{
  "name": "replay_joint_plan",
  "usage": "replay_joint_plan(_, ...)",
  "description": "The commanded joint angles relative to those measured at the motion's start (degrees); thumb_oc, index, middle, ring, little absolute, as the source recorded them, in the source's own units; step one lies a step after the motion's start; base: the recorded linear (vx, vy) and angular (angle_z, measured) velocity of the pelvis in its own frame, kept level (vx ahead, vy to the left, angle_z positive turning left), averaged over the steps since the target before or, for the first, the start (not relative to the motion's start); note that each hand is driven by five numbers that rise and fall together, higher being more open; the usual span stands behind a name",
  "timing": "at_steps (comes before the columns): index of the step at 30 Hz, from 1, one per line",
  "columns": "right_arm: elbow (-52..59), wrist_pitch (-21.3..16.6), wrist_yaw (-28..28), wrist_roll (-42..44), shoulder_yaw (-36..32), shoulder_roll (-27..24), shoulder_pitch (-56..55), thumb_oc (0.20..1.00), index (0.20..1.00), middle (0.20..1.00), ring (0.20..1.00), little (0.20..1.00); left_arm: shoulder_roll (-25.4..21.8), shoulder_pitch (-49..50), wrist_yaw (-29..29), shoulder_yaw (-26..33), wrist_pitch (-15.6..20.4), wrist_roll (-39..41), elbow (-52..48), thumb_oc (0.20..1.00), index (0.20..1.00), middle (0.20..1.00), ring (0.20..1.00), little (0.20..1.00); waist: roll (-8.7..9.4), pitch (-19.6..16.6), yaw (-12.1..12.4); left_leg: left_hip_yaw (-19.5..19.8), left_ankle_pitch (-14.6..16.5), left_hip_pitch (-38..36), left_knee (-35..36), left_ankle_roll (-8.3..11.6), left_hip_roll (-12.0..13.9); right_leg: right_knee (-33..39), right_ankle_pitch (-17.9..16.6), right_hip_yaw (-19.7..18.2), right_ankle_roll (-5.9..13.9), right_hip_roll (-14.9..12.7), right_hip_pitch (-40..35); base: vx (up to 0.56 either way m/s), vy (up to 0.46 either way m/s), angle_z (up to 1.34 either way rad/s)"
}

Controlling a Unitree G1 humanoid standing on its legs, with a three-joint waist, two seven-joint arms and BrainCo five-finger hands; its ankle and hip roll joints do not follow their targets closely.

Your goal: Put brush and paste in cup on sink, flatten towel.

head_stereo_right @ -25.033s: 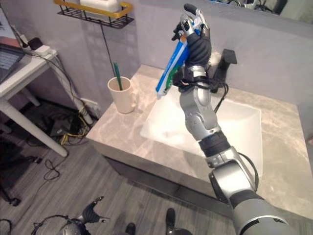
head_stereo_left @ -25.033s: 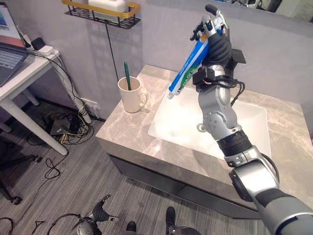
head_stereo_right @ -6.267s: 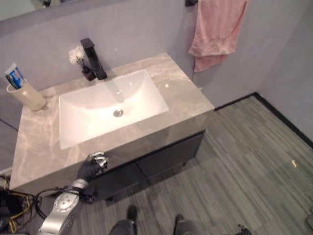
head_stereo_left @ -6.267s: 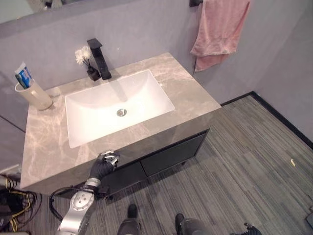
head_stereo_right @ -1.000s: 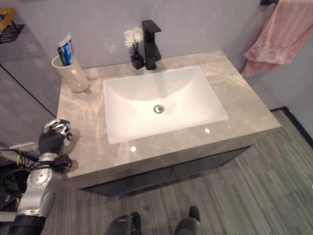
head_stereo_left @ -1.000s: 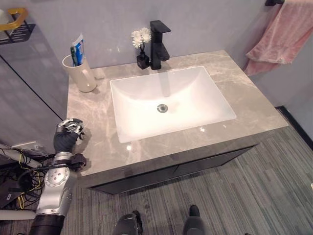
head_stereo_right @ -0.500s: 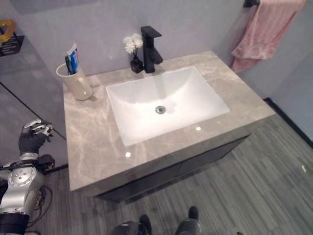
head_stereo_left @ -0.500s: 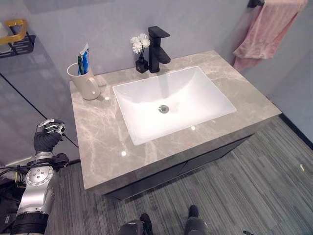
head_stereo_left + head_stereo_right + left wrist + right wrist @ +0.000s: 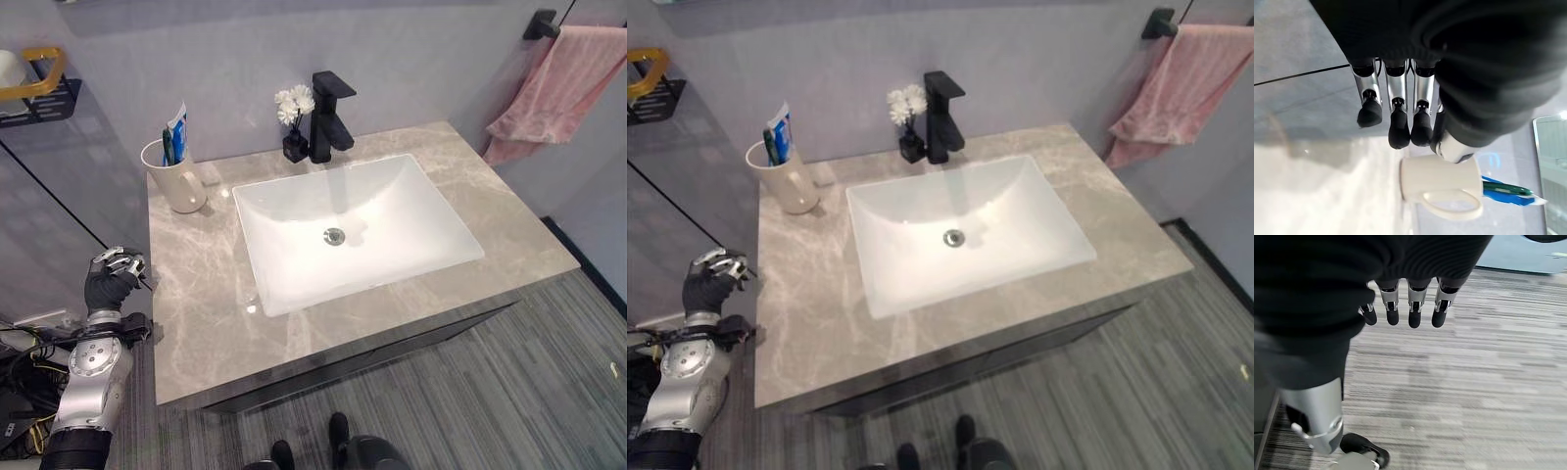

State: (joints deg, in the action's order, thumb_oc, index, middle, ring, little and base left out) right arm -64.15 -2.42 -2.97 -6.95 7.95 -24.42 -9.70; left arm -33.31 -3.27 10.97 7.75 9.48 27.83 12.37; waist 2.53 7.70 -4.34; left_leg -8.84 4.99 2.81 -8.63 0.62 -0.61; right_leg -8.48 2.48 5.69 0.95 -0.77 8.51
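Toothbrush point(image 9: 167, 148) and toothpaste point(image 9: 178, 125) already in mug point(image 9: 180, 183) left of basin point(image 9: 358, 230), pink towel point(image 9: 556, 86) bunched far right, both robot hands point(image 9: 111, 281) point(image 9: 1405, 308) empty, relaxed.

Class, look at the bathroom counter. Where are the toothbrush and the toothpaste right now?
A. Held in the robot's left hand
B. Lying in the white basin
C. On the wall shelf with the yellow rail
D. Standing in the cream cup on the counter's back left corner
D: the green toothbrush and blue toothpaste stand in the cup, while the left hand beside the counter holds nothing.
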Motion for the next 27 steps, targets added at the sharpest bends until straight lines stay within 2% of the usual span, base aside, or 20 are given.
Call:
replay_joint_plan(1, -2.6, -0.1, -0.7, 0.7, 2.2, -4.6, -0.1, 1.000, 1.000, 1.000, 1.000, 1.000, -1.2, -4.3, 0.3, -0.2, 2.8, 1.8, -2.5, 0.200, 0.200, 0.200, 0.200, 0.200, 1.57, -0.2, -1.6, 5.1, -2.2, 5.7, -11.6, 2.62, 1.5, 3.9, -4.4, -2.2, 3.90, -1.4, -2.3, 0.07, 0.013, 0.17)
replay_joint_plan(3, -2.1, 0.0, -1.2, 0.7, 1.6, -5.1, -0.3, 1.000, 1.000, 1.000, 1.000, 1.000, -1.6, -4.1, 0.4, -0.4, 2.7, 2.0, -2.8, 0.200, 0.200, 0.200, 0.200, 0.200, 2.10, -0.9, -1.5, 4.6, -2.1, 5.9, -6.4, 2.25, 5.5, 4.0, -3.5, -2.1, 4.52, -2.4, -3.1, 0.11, 0.077, 0.10)
replay_joint_plan(5, -1.4, -0.1, -1.9, 1.5, 0.8, -5.4, -0.5, 1.000, 1.000, 1.000, 1.000, 1.000, -1.7, -4.7, 1.1, -1.0, 2.9, 2.5, -2.6, 0.200, 0.200, 0.200, 0.200, 0.200, 1.57, -1.2, -1.7, 5.6, -7.9, 6.4, 1.2, 3.65, 10.9, 3.2, -2.3, -2.2, 5.04, -3.1, -3.4, 0.11, 0.110, 0.06)
replay_joint_plan(6, -1.3, -0.1, -1.9, 1.5, 0.8, -5.4, -0.5, 1.000, 1.000, 1.000, 1.000, 1.000, -1.7, -4.7, 1.1, -1.1, 3.0, 2.5, -2.5, 0.200, 0.200, 0.200, 0.200, 0.200, 1.57, -1.1, -1.7, 5.6, -8.2, 6.2, 1.7, 3.73, 10.9, 3.2, -2.2, -2.1, 4.98, -3.0, -3.4, 0.08, 0.125, 0.01)
replay_joint_plan(7, -1.4, -0.2, -2.4, 1.4, 0.7, -5.4, -0.6, 1.000, 1.000, 1.000, 1.000, 1.000, -1.7, -5.2, 1.8, -1.6, 3.2, 2.9, -2.0, 0.200, 0.200, 0.200, 0.200, 0.200, 0.92, -0.9, -1.7, 6.3, -12.6, 7.4, 4.9, 4.99, 13.6, 2.4, -1.5, -2.6, 5.16, -3.2, -3.4, 0.08, 0.167, -0.06)
replay_joint_plan(8, -1.7, -0.1, -2.5, 1.1, 1.1, -5.7, -0.4, 1.000, 1.000, 1.000, 1.000, 1.000, -1.9, -5.9, 1.9, -2.0, 3.2, 3.0, -1.8, 0.200, 0.200, 0.200, 0.200, 0.200, 0.55, -0.7, -1.5, 7.8, -14.4, 8.0, 6.9, 5.51, 14.9, 2.2, -1.1, -3.3, 5.41, -3.6, -3.8, 0.18, 0.359, -0.15)
replay_joint_plan(9, -2.7, 0.2, -2.1, 0.0, 1.7, -5.5, 0.1, 1.000, 1.000, 1.000, 1.000, 1.000, -1.9, -5.9, 1.4, -2.2, 3.3, 3.5, -1.9, 0.200, 0.200, 0.200, 0.200, 0.200, -0.60, -0.8, -1.5, 9.4, -12.4, 5.8, 7.2, 5.75, 14.3, 1.8, -0.6, -4.6, 6.18, -4.4, -4.3, 0.17, 0.335, -0.35)
replay_joint_plan(11, -3.4, 0.2, -2.1, -0.5, 1.5, -5.1, 0.2, 1.000, 1.000, 1.000, 1.000, 1.000, -1.8, -5.4, 0.6, -2.4, 3.2, 2.7, -2.7, 0.200, 0.200, 0.200, 0.200, 0.200, -1.26, -1.2, -1.4, 8.7, -11.4, 4.4, 8.1, 6.06, 12.7, 2.7, -1.7, -5.2, 6.80, -5.4, -4.8, 0.14, 0.320, -0.67)
replay_joint_plan(12, -3.6, 0.3, -2.3, -0.6, 1.2, -5.0, 0.3, 1.000, 1.000, 1.000, 1.000, 1.000, -1.7, -5.5, 0.4, -3.0, 3.2, 2.3, -3.0, 0.200, 0.200, 0.200, 0.200, 0.200, -1.22, -1.3, -1.4, 9.1, -10.7, 4.1, 7.9, 5.79, 11.4, 3.3, -2.7, -5.5, 7.31, -6.4, -4.7, 0.07, 0.223, -0.57)
replay_joint_plan(13, -3.5, 0.3, -2.3, -0.6, 1.2, -5.0, 0.3, 1.000, 1.000, 1.000, 1.000, 1.000, -1.7, -5.5, 0.4, -3.0, 3.2, 2.3, -2.9, 0.200, 0.200, 0.200, 0.200, 0.200, -1.17, -1.3, -1.3, 9.0, -10.7, 4.1, 7.9, 5.74, 11.3, 3.4, -2.7, -5.6, 7.37, -6.5, -4.8, 0.10, 0.310, -0.35)
replay_joint_plan(15, -2.8, 0.2, -1.7, -0.7, 1.1, -3.7, 0.2, 1.000, 1.000, 1.000, 1.000, 1.000, -2.3, -4.7, -0.1, -2.4, 3.4, 1.7, -3.9, 0.200, 0.200, 0.200, 0.200, 0.200, -0.98, -1.7, -1.1, 6.8, -9.1, 3.2, 8.5, 4.74, 9.1, 5.0, -5.0, -6.7, 9.03, -9.0, -4.5, 0.07, 0.322, -0.31)
replay_joint_plan(18, -2.3, 0.3, -1.2, -1.1, 2.0, -2.2, 0.1, 1.000, 1.000, 1.000, 1.000, 1.000, -2.9, -5.0, 0.0, -2.3, 3.3, 1.4, -3.6, 0.200, 0.200, 0.200, 0.200, 0.200, -0.61, -2.1, -0.7, 4.6, -9.2, 3.1, 10.5, 4.10, 7.9, 6.8, -7.2, -7.1, 10.45, -11.0, -3.2, 0.01, 0.189, -0.58)
replay_joint_plan(23, -3.2, 0.6, -1.4, 0.1, 1.8, -0.4, 0.5, 1.000, 1.000, 1.000, 1.000, 1.000, -4.9, -7.5, 1.2, -2.3, 3.0, 0.5, -2.7, 0.200, 0.200, 0.200, 0.200, 0.200, -0.05, -2.9, -1.0, 3.6, -10.1, 4.3, 13.4, 3.79, 7.0, 9.6, -10.4, -5.7, 11.96, -13.4, -1.3, -0.01, 0.117, -0.08)
replay_joint_plan(27, -3.3, 0.7, -0.9, 0.0, 2.4, 0.2, 0.0, 1.000, 1.000, 1.000, 1.000, 1.000, -5.4, -8.5, 0.9, -2.6, 2.6, 1.0, -1.3, 0.200, 0.200, 0.200, 0.200, 0.200, 0.48, -3.4, -1.2, 3.5, -9.9, 4.2, 13.6, 3.82, 6.9, 10.5, -11.0, -5.0, 12.43, -14.0, -1.7, 0.03, 0.021, 0.05)
